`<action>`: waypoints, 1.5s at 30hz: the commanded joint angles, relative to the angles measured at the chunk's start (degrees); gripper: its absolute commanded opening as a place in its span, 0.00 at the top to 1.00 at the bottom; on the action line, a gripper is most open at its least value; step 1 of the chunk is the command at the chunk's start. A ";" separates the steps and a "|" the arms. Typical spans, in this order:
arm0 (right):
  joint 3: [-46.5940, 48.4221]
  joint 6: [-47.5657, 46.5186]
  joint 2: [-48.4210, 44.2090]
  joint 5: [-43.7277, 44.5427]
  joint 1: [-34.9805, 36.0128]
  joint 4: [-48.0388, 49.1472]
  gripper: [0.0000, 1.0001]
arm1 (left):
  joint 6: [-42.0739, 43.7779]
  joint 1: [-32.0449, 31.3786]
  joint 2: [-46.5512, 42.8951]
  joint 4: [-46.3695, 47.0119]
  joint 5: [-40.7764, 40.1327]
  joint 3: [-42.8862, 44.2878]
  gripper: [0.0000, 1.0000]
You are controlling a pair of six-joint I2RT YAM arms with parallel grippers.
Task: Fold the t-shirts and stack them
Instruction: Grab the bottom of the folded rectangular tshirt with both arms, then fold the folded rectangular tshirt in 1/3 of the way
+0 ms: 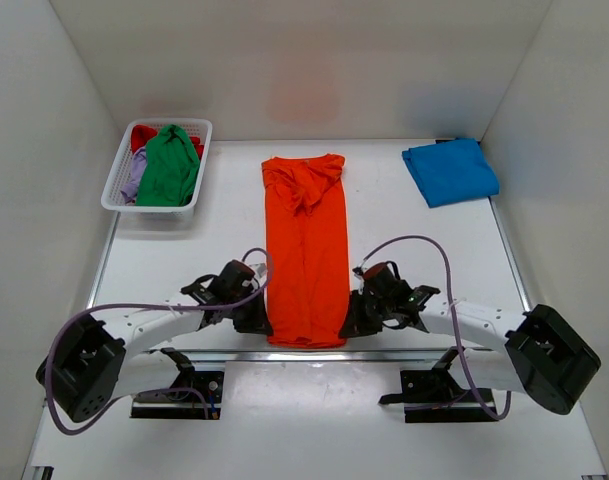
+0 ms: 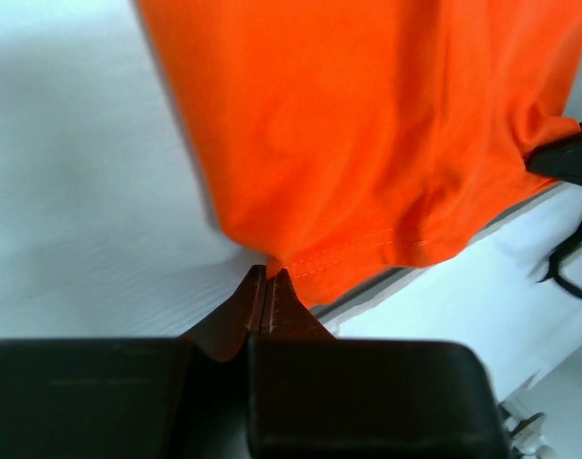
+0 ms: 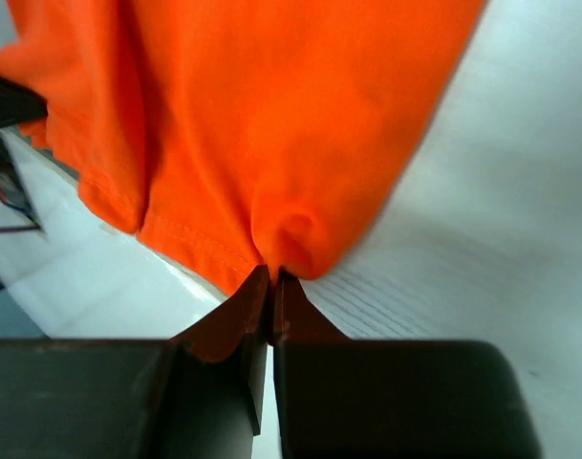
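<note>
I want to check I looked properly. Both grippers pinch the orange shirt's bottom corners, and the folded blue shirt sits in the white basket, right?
Not quite. The blue shirt lies folded on the table at the far right, not in the basket; the top view shows it. The left gripper and right gripper do pinch the orange shirt's bottom corners.

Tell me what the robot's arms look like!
The left arm and right arm are white tubes with chunky black joints. A purple cable loops along each. The left gripper and right gripper have dark brown, pointy fingers.
</note>
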 commanded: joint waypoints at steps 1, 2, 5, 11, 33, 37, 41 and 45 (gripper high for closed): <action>4.98 -3.63 -1.76 -3.16 -4.13 -3.63 1.00 | 2.63 3.26 -1.37 -2.13 2.18 6.05 1.00; 6.56 -4.60 -1.49 -4.13 -6.06 -4.08 1.00 | 3.42 4.58 -1.02 -2.57 2.80 8.07 1.00; 11.66 -8.38 0.44 -6.41 -11.86 -6.19 1.00 | 5.53 9.41 1.96 -2.84 4.29 12.39 1.00; 24.74 -15.06 12.45 -10.46 -20.57 -9.18 1.00 | 9.75 18.03 13.91 -2.58 8.69 24.60 1.00; 40.89 -19.12 29.64 -6.87 -29.12 -9.72 0.43 | 2.20 29.29 33.53 12.35 14.66 36.50 0.44; 29.36 -12.28 23.48 -5.38 -25.26 -3.84 0.43 | 0.79 25.78 26.51 16.05 13.01 23.33 0.44; 18.64 -4.02 17.51 -2.91 -22.96 3.72 0.44 | -2.19 21.04 19.30 18.07 7.74 12.70 0.42; 11.86 2.58 15.21 -2.82 -21.73 9.27 0.45 | -6.76 19.71 13.15 21.68 3.69 5.39 0.41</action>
